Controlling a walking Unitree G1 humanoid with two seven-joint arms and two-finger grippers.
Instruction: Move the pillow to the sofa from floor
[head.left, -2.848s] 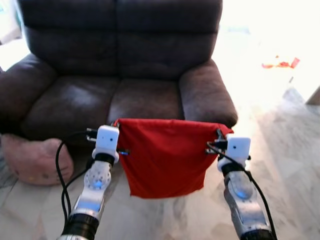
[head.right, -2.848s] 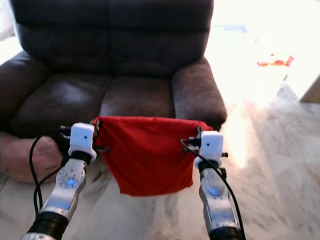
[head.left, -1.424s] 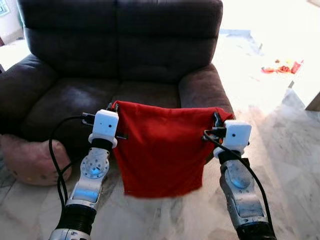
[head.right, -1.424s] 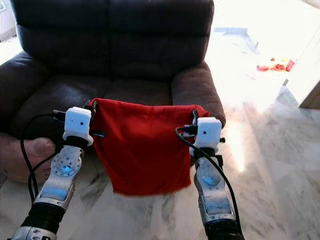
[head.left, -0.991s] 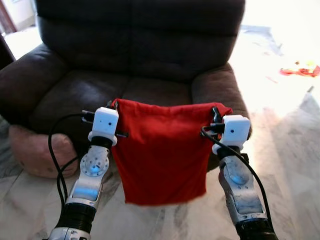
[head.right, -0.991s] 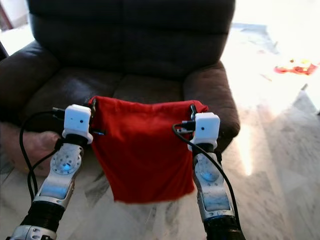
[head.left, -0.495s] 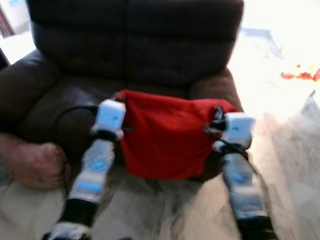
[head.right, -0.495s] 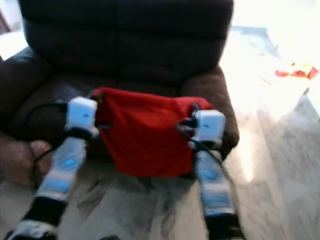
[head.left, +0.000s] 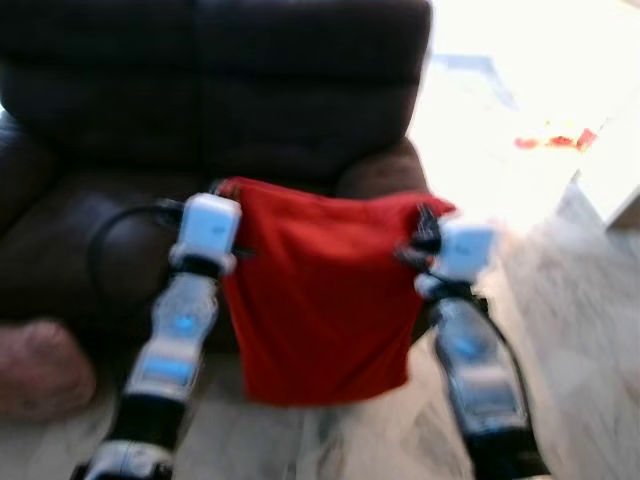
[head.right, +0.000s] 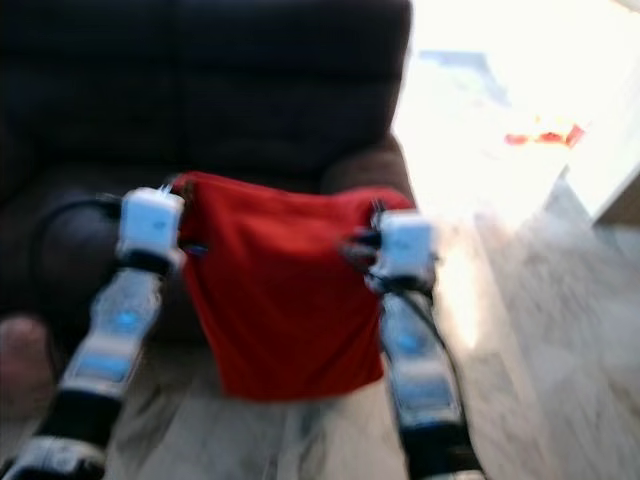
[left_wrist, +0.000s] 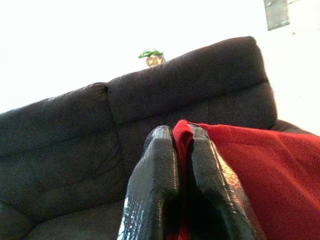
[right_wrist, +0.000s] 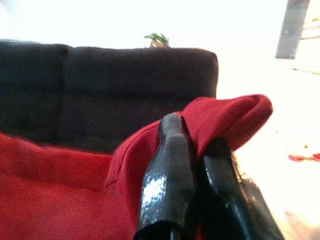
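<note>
Pillow (head.left: 320, 290) hangs limp, soft and light between left hand (left_wrist: 182, 137) and right hand (right_wrist: 197, 135), each clenched on a top corner; sofa (head.left: 200, 110) just ahead.

Head views: motion-blurred throughout.
Sofa (head.left: 200, 110): backrest top and left arm cut off.
Pink lump (head.left: 35, 365) on floor: cut off, too blurred to identify.
Small green-topped object (left_wrist: 151, 56) behind sofa: too small to identify.

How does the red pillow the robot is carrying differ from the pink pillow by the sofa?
The flat red fabric pillow hangs in the air, pinched at its top corners by the left gripper and right gripper. The plump pink pillow lies on the floor, untouched, against the dark leather sofa. Both are off the seat.
</note>
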